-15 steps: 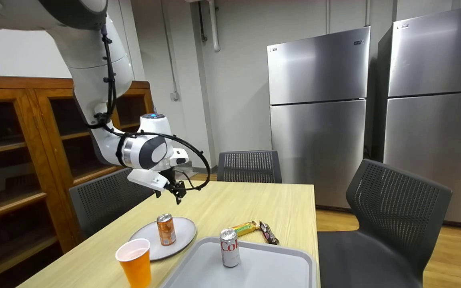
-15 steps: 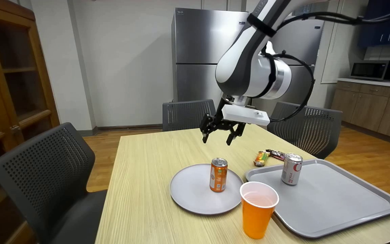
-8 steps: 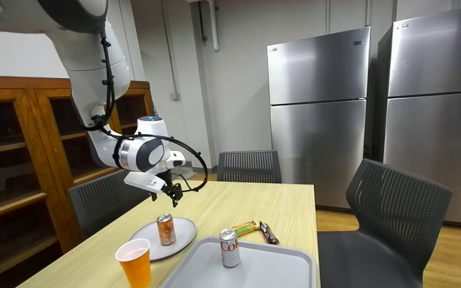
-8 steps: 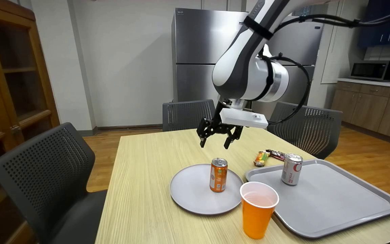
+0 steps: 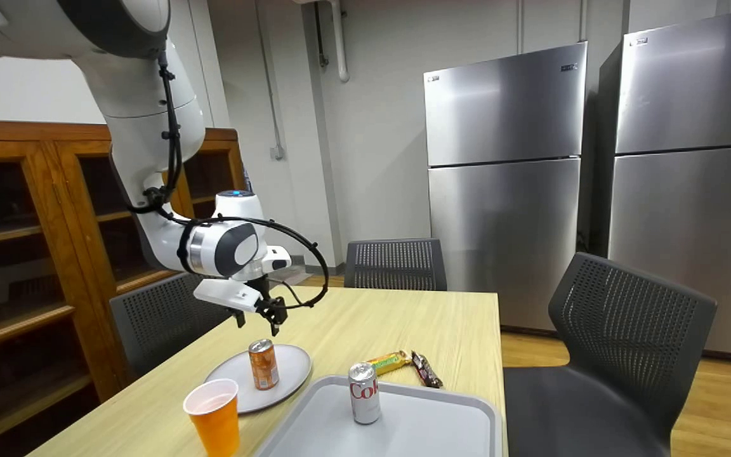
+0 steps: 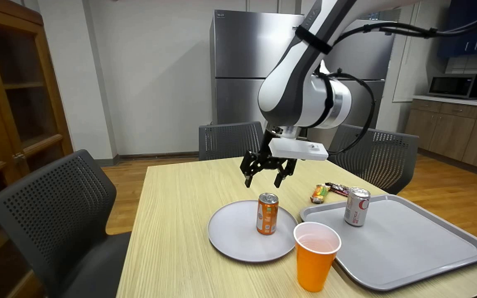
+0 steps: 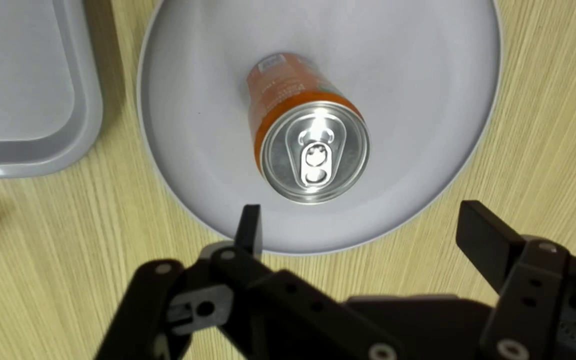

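The black two-fingered mechanical hand [image 6: 263,182] hangs above the level of the orange metal can with a silver lid [image 6: 267,214] and touches nothing. Its fingers [image 7: 490,245] are spread wide, with nothing held between them; that spread looks broader than the can, which would leave room on either side of it. In the wrist view the lid shows past the fingertips and closer to one of them, so the hand is not centred on the can.

The can stands upright on the round light-grey plate [image 6: 234,236], a little off its middle. Its flat base presumably keeps it steady, and standing on end leaves its side exposed all round. The plate lies flat on the pale wood-grained surface [image 6: 180,194].

Just beside the plate, apart from it, lies the rectangular grey tray with rounded corners [image 6: 425,240]. Inside, near the raised edge, the silver can with red lettering [image 5: 364,395] stands upright; the edge would likely stop it sliding off. The orange cup with a white inside [image 6: 315,265] stands mouth up, probably because it is made to hold drink; its contents I cannot tell
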You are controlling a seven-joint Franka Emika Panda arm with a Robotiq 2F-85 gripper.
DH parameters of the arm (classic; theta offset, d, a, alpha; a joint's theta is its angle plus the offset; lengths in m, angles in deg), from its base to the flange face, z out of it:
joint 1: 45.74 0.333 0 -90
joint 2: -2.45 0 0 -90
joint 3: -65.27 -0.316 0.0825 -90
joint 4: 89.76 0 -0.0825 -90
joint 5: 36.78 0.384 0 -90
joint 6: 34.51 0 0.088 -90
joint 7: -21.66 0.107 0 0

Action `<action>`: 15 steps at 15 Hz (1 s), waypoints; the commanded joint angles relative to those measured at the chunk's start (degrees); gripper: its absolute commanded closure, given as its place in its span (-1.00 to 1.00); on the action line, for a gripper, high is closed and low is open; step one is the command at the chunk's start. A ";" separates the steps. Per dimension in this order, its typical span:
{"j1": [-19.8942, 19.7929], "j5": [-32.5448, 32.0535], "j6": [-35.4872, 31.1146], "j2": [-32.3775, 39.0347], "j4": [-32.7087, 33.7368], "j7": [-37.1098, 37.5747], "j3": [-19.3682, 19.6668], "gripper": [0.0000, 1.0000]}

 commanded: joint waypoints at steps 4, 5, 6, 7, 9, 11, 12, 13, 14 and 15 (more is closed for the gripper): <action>0.61 -1.07 3.80 -0.64 0.46 -2.06 1.32 -1.00; 0.69 -1.23 4.25 -0.59 0.45 -2.25 1.44 -1.00; 0.72 -1.31 4.63 -0.56 0.46 -2.36 1.49 -1.00; 0.64 -1.39 4.92 -0.46 0.44 -2.69 1.44 -1.00; 0.85 -1.82 5.37 -0.34 0.41 -2.87 1.73 -1.00; 1.20 -2.34 5.77 -0.12 0.56 -2.97 2.09 -1.00; 1.29 -2.51 5.95 -0.03 0.58 -3.06 2.12 -1.00; 1.55 -2.91 6.06 0.12 0.56 -3.07 2.28 -1.00; 1.69 -3.30 6.27 0.27 0.59 -3.09 2.34 -1.00; 1.98 -3.75 6.37 0.44 0.60 -2.94 2.54 -1.00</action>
